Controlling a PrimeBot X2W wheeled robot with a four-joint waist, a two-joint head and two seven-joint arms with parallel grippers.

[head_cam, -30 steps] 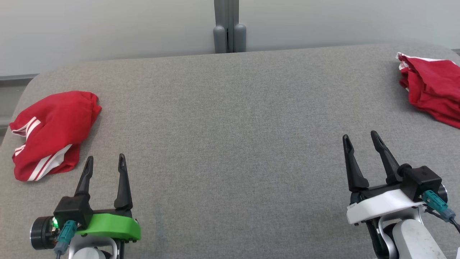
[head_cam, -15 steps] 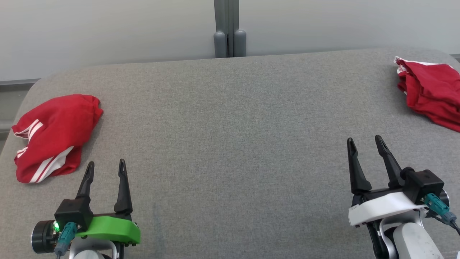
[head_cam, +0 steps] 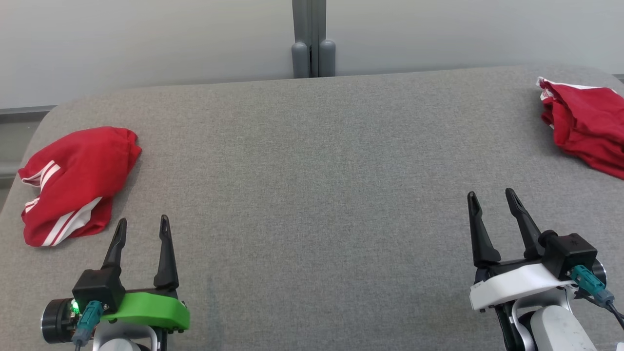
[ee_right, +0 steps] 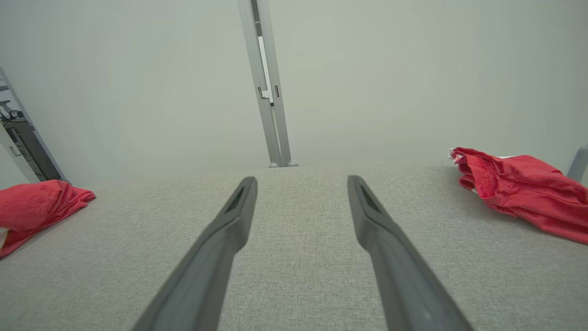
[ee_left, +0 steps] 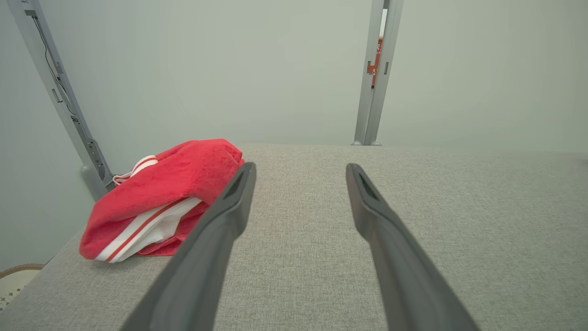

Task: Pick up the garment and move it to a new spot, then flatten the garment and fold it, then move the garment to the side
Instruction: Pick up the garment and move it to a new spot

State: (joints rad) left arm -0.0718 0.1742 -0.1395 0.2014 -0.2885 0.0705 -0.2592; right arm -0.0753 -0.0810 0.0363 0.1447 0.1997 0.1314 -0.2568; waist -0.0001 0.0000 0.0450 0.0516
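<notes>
While both arms sit at the near edge of the grey fabric-covered table, the left gripper and the right gripper each hold their two dark fingers well apart, with nothing between them. Both sets of fingers point toward the far edge of the table. A folded red garment with white stripes lies on the robot's left side of the table, close to that edge and just beyond and outside the left gripper. In the left wrist view it sits beside the left-hand finger, and whether cloth and finger touch cannot be told. A second, crumpled red garment with a strip of white at its far end lies at the far right corner of the table, well apart from the right gripper and partly cut off by the frame. The middle of the table between the two garments is bare grey fabric. A grey metal post rises behind the far edge, against a pale wall
</notes>
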